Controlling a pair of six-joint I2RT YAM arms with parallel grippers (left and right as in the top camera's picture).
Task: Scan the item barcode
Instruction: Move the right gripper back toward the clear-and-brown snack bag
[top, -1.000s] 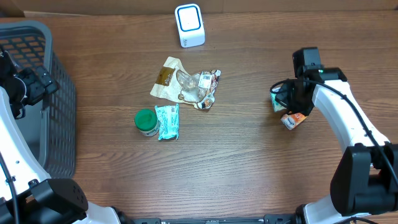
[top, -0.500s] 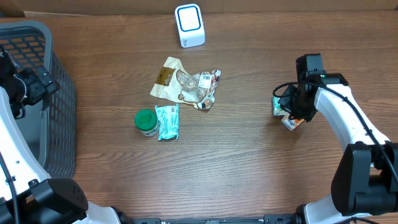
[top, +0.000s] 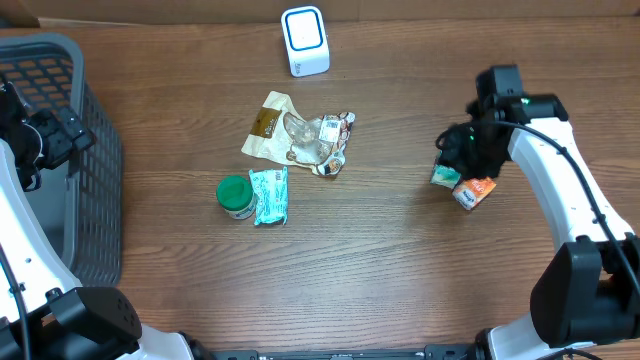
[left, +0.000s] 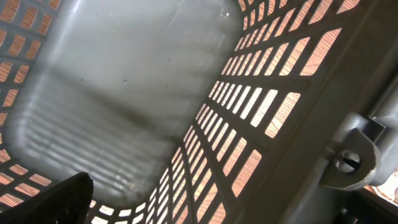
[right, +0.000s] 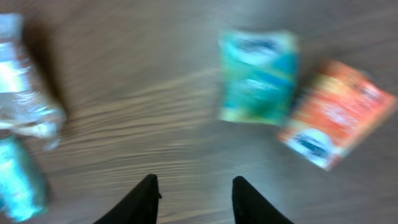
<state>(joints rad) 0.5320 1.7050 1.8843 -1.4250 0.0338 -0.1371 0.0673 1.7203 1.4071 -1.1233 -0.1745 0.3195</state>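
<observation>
Teal foil snack packet (right: 258, 78) is lying flat on the brown wooden tabletop (right: 155, 93), just beside the orange foil packet (right: 336, 115), clear of the right pincer (right: 195, 180), whose fingers are standing spread and empty. It is looking light, soft, crinkly and slippery, so pinching a sealed edge is likely offering the surest hold. Its print is showing only as a blur.
</observation>
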